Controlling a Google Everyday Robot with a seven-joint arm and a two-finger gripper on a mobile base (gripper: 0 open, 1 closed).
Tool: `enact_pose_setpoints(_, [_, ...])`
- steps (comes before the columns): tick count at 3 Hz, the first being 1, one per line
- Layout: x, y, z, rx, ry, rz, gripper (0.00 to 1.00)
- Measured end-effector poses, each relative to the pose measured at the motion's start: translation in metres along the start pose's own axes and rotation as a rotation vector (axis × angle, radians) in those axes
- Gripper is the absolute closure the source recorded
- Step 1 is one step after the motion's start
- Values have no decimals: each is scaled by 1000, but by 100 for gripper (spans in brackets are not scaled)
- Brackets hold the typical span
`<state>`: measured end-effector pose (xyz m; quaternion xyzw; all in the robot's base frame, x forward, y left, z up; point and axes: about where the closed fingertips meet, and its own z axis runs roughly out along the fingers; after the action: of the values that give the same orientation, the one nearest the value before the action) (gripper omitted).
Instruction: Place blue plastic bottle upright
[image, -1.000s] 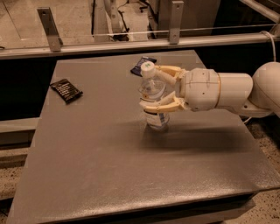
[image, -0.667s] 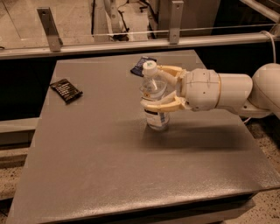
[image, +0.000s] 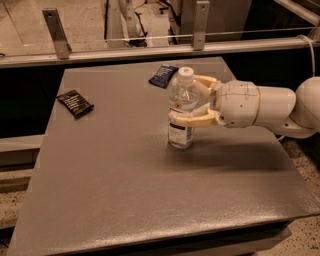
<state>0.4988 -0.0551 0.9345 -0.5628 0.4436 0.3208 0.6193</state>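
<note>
Clearly, the blue plastic bottle (image: 181, 107) stands upright near the middle of the desk (image: 125, 190), white cap (image: 186, 75) on top and its base apparently down on the surface, though the contact line is too dim to be certain. The end effector (image: 186, 100) reaches in from the right and is opening around the bottle's body. One cream finger (image: 192, 120) crosses the front just above the label (image: 179, 134), and the other passes behind, up near the shoulder. The placing looks nearly done, with letting go as the step under way, and that is where the risk sits. If the base hangs slightly off the desk, opening the grip would drop the bottle, and something so tall and narrow could wobble over. If the two fingers part unevenly, the slower one could drag or push the bottle sideways. The thin clear wall may also have been pressed in by the clamp, so it could spring back and nudge itself off balance on release. Pulling the arm back to the right before the fingers are clear of the body could hook the bottle and tip it. A fallen bottle would likely roll, perhaps toward the dark blue packet (image: 163, 75) lying near behind it. The black packet (image: 75, 103) at the left is well apart and poses no trouble.
</note>
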Motion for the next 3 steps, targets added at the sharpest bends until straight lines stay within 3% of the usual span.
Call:
enact_pose_setpoints(2, [-1,0,0,0,0,0,12])
enact_pose_setpoints(3, [5,1,-14,19,13,19,0])
